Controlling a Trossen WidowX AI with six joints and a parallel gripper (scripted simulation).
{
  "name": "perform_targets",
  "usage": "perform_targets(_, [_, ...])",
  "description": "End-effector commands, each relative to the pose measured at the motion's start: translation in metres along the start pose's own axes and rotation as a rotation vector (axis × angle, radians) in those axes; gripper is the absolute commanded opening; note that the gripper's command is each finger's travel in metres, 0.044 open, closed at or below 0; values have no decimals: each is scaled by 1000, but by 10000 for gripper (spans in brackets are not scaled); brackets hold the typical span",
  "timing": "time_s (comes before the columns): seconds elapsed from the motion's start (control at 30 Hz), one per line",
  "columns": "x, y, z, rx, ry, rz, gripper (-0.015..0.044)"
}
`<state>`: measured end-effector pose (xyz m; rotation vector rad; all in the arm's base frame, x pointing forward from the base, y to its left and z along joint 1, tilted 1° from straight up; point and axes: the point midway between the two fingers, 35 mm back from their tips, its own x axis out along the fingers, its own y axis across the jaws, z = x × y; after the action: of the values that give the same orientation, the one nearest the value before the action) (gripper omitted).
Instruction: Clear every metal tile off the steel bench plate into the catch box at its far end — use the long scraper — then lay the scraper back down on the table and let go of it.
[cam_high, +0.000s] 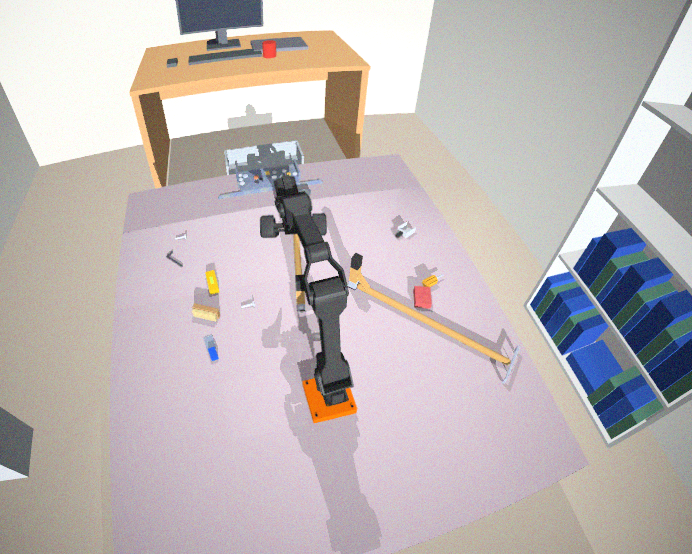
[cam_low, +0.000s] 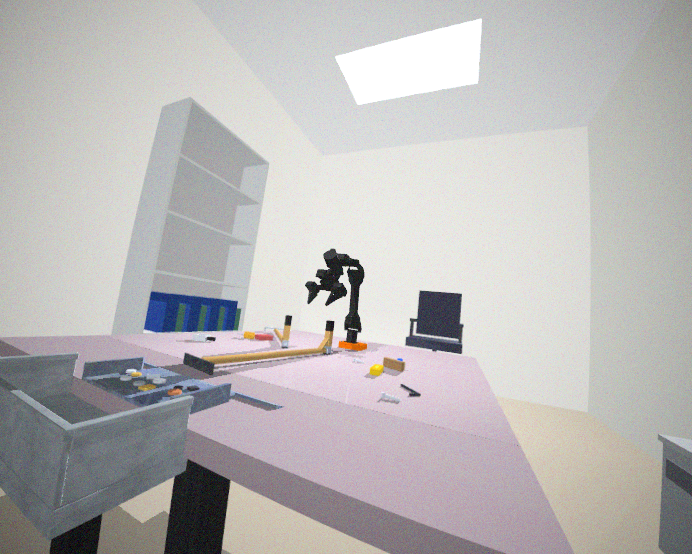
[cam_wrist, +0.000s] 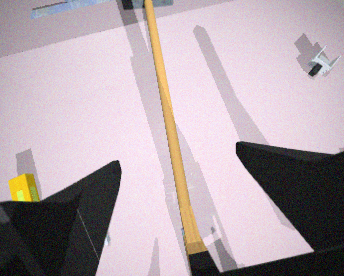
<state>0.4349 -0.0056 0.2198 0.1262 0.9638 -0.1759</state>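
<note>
My gripper (cam_high: 293, 225) (cam_low: 319, 302) (cam_wrist: 178, 154) is open and empty, above the table. A long wooden scraper (cam_high: 297, 248) (cam_low: 265, 354) (cam_wrist: 167, 110) lies on the table below it, its shaft passing between the fingers in the wrist view. Its dark blade (cam_low: 197, 363) is near the bench plate and its black-tipped upright grip (cam_low: 329, 335) is at the arm's end. The steel bench plate (cam_low: 214, 397) bears several tiles, among them a white tile (cam_low: 158, 380) and an orange tile (cam_low: 174, 392). The catch box (cam_low: 126, 450) (cam_high: 227, 162) is at its far end, past the table edge.
A second long wooden tool (cam_high: 432, 320) with a wire-like head lies to the right. A red block (cam_high: 422, 297) lies beside its shaft. A yellow block (cam_high: 212, 282) (cam_wrist: 23, 187), a tan block (cam_high: 206, 313) and a blue-ended piece (cam_high: 211, 349) lie left. A grey-white clip (cam_high: 406, 229) (cam_wrist: 324, 62) lies back right.
</note>
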Motion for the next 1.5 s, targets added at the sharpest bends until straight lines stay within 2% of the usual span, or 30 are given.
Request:
perform_targets(0.0, [-7,1,-8,2,-6,-4,440])
perform_targets(0.73, [-44,-1,-62,-5,-35,1,440])
perform_targets(1.47, [-65,-11,-122,-10,-65,8,440])
